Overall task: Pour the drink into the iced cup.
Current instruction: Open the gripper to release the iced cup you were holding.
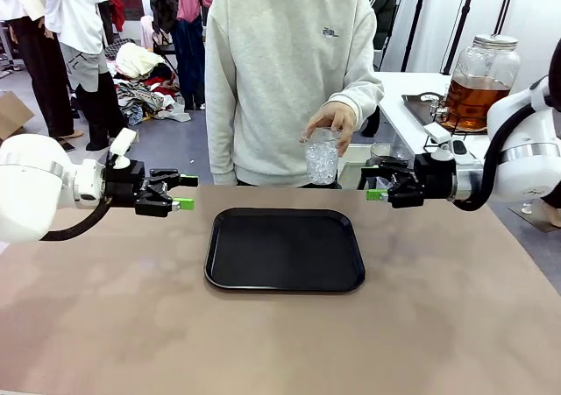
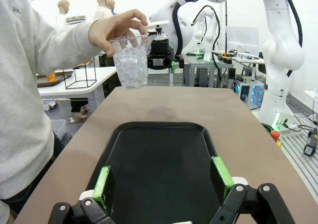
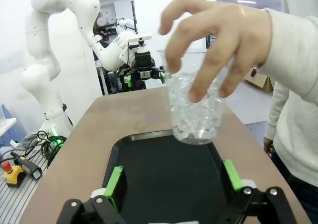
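Person's hand (image 1: 334, 117) holds iced cup (image 1: 322, 157) above table's far edge. Drink (image 1: 472, 100) unpoured in jar. Left pincer (image 1: 177, 193), right pincer (image 1: 375, 184) wide open, empty.

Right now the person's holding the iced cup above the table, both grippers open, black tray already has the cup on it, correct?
Not quite. The black tray is bare; the front view shows the iced cup in the person's hand, off the tray. Left gripper and right gripper are open.

Front view faces the person across the table; both wrist views look inward — sharing the black tray (image 1: 285, 249).
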`<state>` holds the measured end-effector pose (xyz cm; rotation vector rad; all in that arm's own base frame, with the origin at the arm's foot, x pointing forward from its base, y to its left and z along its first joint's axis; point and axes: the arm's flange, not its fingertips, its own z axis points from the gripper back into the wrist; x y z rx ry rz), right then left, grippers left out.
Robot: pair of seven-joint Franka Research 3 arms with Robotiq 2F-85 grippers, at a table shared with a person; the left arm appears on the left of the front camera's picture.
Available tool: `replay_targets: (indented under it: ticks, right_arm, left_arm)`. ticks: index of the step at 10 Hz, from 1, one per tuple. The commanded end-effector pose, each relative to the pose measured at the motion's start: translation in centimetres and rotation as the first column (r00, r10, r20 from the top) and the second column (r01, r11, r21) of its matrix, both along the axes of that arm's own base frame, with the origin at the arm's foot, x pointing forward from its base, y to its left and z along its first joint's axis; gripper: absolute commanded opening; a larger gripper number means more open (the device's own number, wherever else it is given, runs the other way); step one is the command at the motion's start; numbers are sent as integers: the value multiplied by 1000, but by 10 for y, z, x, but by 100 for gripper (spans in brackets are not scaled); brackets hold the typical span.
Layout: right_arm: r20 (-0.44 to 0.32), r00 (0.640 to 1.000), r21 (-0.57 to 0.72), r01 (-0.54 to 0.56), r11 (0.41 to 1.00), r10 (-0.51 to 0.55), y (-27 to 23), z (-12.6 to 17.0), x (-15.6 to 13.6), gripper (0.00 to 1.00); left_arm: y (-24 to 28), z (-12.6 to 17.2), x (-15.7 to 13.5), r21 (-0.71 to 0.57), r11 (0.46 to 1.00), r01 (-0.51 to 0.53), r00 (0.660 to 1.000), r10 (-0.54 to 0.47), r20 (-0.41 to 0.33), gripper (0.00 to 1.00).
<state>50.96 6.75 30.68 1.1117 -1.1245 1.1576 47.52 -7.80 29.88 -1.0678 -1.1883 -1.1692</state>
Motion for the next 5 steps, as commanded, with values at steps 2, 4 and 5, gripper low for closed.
replay_targets:
  ticks: [2,4,5]
  right_arm:
    - [52,998,5,-21,1000,21,-9,-3,-25,100]
    - [45,999,34,-19,999,17,-17,-6,-29,100]
    - [48,999,41,-17,999,15,-18,-5,-31,100]
  left_arm:
    - [-1,2,0,0,1000,-2,1000,2,-2,100]
    - [-1,2,0,0,1000,-2,1000,2,-2,100]
    - [-1,2,0,0,1000,-2,1000,2,-2,100]
